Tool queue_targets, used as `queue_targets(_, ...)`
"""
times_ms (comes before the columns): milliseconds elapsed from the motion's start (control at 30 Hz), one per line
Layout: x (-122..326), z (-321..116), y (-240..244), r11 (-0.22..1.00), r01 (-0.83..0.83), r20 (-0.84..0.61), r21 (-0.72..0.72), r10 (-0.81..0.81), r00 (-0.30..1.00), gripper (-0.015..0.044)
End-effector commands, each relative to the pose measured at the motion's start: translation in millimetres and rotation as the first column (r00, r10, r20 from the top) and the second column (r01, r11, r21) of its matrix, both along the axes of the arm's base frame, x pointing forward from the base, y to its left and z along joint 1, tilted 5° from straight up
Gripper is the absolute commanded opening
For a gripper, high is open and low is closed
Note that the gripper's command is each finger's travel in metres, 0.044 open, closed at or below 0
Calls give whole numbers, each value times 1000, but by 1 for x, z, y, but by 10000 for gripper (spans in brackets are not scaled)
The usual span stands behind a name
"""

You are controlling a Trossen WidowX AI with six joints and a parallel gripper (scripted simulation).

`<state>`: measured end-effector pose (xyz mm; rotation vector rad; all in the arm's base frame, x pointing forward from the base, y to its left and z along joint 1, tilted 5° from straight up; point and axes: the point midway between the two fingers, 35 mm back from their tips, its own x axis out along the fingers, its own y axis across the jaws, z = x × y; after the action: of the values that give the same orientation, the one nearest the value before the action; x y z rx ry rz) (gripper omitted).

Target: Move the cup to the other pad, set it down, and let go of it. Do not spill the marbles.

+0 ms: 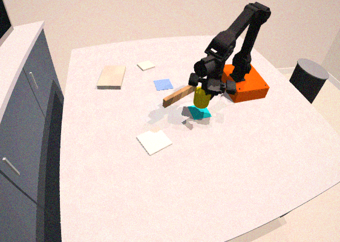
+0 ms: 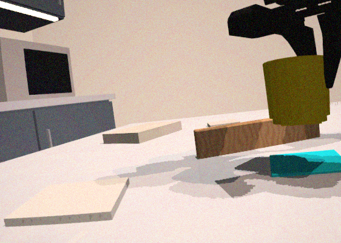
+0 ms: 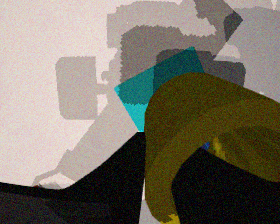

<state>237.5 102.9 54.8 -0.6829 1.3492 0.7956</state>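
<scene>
Black parallel-jaw gripper [image 1: 209, 91] clamped on the rim of the olive-yellow cylindrical cup [image 1: 201, 98], one finger inside, one outside. Cup hanging upright below the gripper, clear of the table. Flat turquoise square pad [image 1: 199, 112] directly beneath and slightly forward of the cup. Brown wooden block [image 1: 179, 96] off to one side. Judged remaining: straight descent along the cup's vertical axis, then release.

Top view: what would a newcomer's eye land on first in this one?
The black gripper shut on the olive-yellow cup, held in the air just above the teal pad near the table's middle. Next, the bright orange base block under the arm, to the right. A wooden bar lies just left of the cup.
</scene>
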Motion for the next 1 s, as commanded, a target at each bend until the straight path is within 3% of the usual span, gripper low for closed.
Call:
queue_targets(0,-2,-9,-1,1000,4,-13,-9,-4,1000,0)
queue_targets(967,-2,-38,5,1000,0,-4,-1,0,1000,0)
